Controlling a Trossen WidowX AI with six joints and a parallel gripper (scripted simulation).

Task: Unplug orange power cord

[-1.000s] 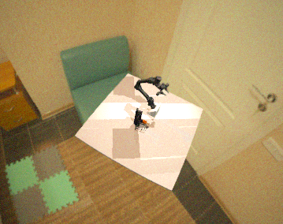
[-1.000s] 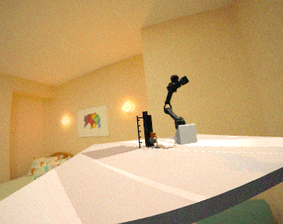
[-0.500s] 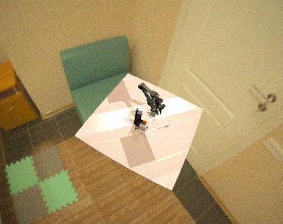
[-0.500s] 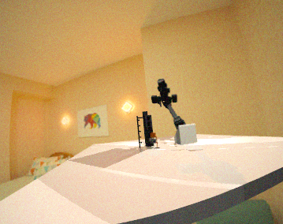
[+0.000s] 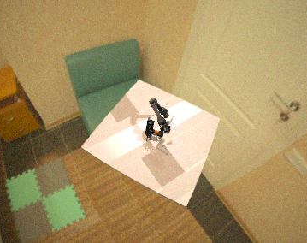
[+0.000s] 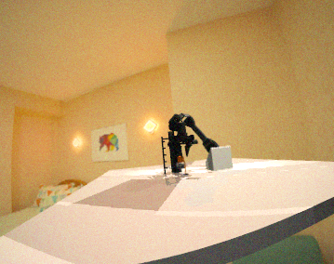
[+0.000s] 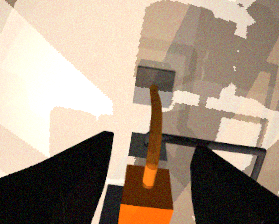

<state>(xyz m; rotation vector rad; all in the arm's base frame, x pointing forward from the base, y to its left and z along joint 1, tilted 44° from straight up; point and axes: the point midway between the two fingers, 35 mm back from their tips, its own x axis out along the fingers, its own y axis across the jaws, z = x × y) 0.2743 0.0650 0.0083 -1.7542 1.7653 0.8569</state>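
Gripper (image 7: 144, 183): we straddle the orange plug (image 7: 144, 219), jaws at a narrow set on either side; whether the pads actually bite we can't tell.
Plug: seated low between our fingers, so a straight pull should free it.
Cord (image 7: 154, 125): runs away from us to a small grey block (image 7: 155, 78).
Power strip (image 7: 219, 145): dark frame just beyond the plug.
Table (image 5: 192, 141): pale top carrying it all.

The plug (image 7: 144, 219) sits between the fingers at 6 o'clock in the wrist view. Its cord (image 7: 154, 125) runs toward 12 across the counter (image 7: 50, 83). The strip (image 7: 216, 152) lies at 3 o'clock of the cord.
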